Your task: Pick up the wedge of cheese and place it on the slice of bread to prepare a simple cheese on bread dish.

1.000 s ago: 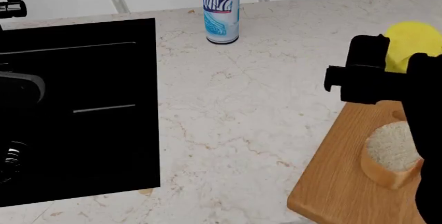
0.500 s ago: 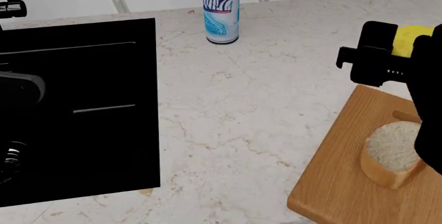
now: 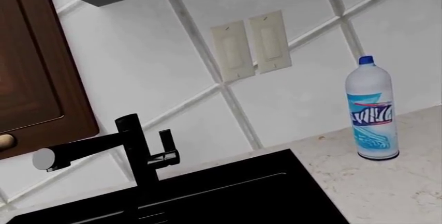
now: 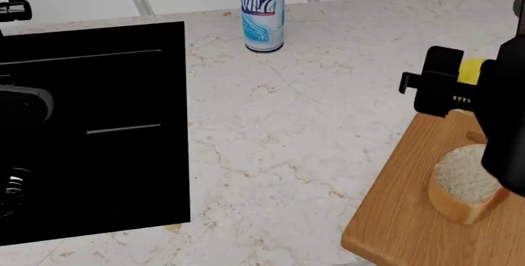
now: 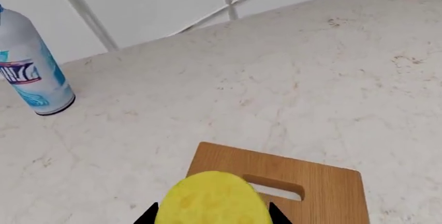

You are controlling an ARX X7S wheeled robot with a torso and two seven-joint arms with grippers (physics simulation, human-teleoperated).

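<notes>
The wedge of cheese [image 5: 211,199] is a bright yellow rounded chunk held between my right gripper's dark fingertips [image 5: 276,214]. In the head view only a sliver of the cheese [image 4: 471,70] shows behind the right gripper [image 4: 459,82], which hangs above the far end of the wooden cutting board [image 4: 402,211]. The slice of bread [image 4: 464,179], pale crumb with a tan crust, lies on the board nearer me, partly hidden by my right arm. My left gripper does not show in its wrist view; the left arm is a dark shape at the head view's left edge.
A black sink [image 4: 90,131] fills the counter's left part, with a black faucet [image 3: 138,151] behind it. A white and blue spray bottle [image 4: 262,11] stands at the back of the counter and also shows in the right wrist view [image 5: 31,76]. The tiled wall is behind.
My right gripper, holding the cheese, rose and moved toward the back, then came a little lower and nearer over the board's far end. The bread and the left arm have not moved.
</notes>
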